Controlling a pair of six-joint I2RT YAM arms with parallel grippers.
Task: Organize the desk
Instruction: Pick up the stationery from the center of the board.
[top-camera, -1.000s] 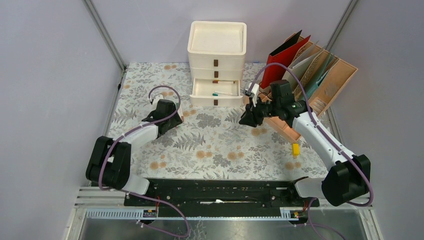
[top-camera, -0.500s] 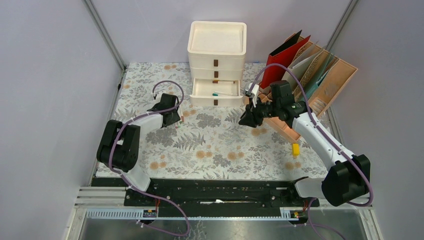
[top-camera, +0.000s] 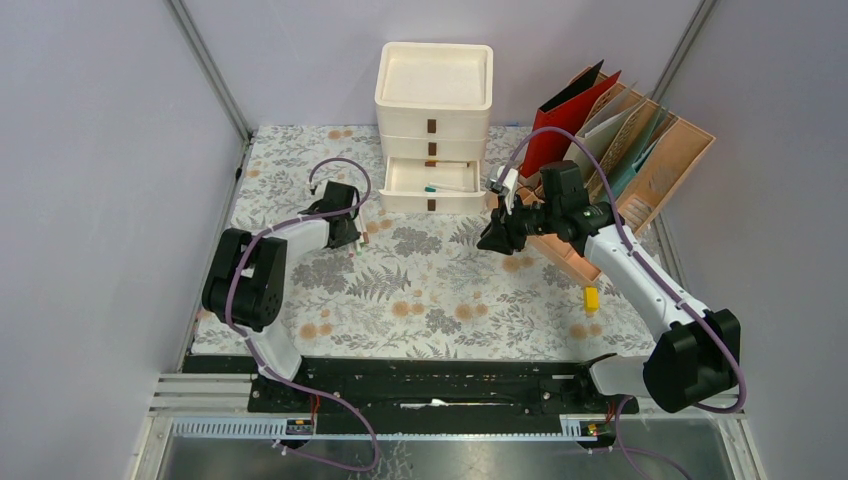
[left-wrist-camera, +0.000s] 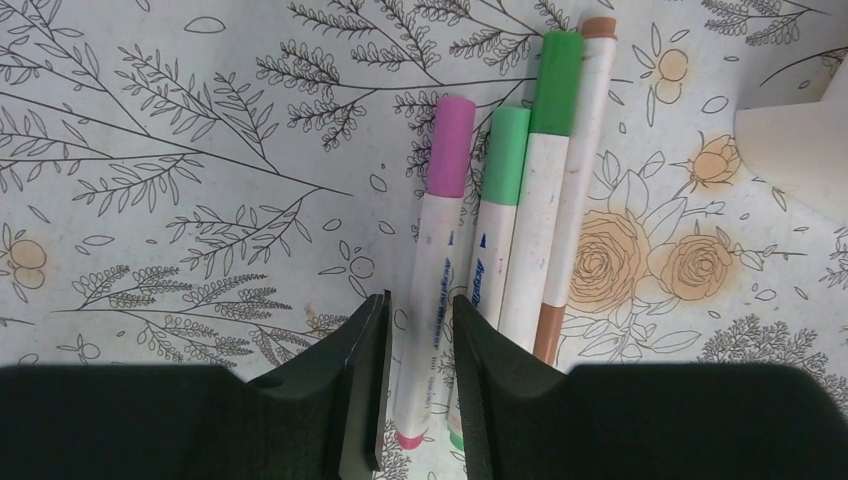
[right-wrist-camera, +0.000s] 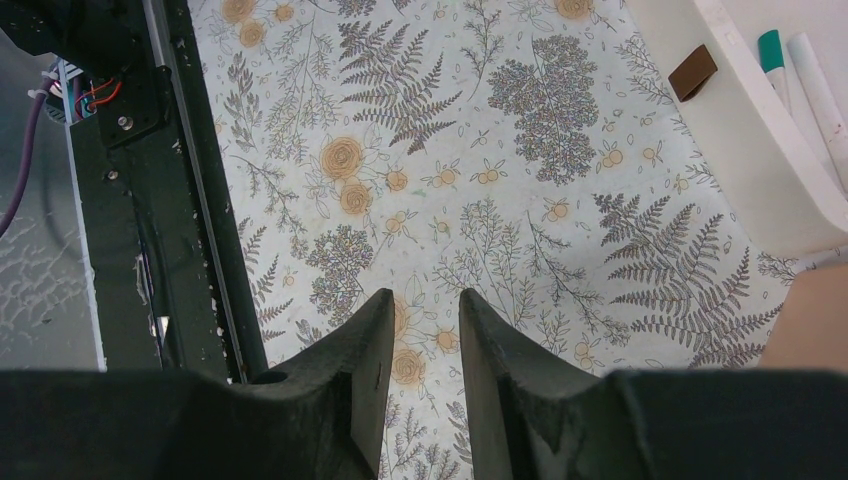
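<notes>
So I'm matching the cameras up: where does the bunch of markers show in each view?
Top external: markers, tiny, left of centre at the left gripper's tip.
Left wrist: centre of frame, the pink-capped marker between the fingers.
Right wrist: not in it.
Shared landmark: the desk's fern-and-flower cloth.

Four markers (left-wrist-camera: 440, 250) on the counter (top-camera: 440, 290), at least three pens (right-wrist-camera: 770, 48) in the drawer unit (top-camera: 435, 75), one file rack (top-camera: 660, 170), one yellow block (top-camera: 591, 298).
</notes>
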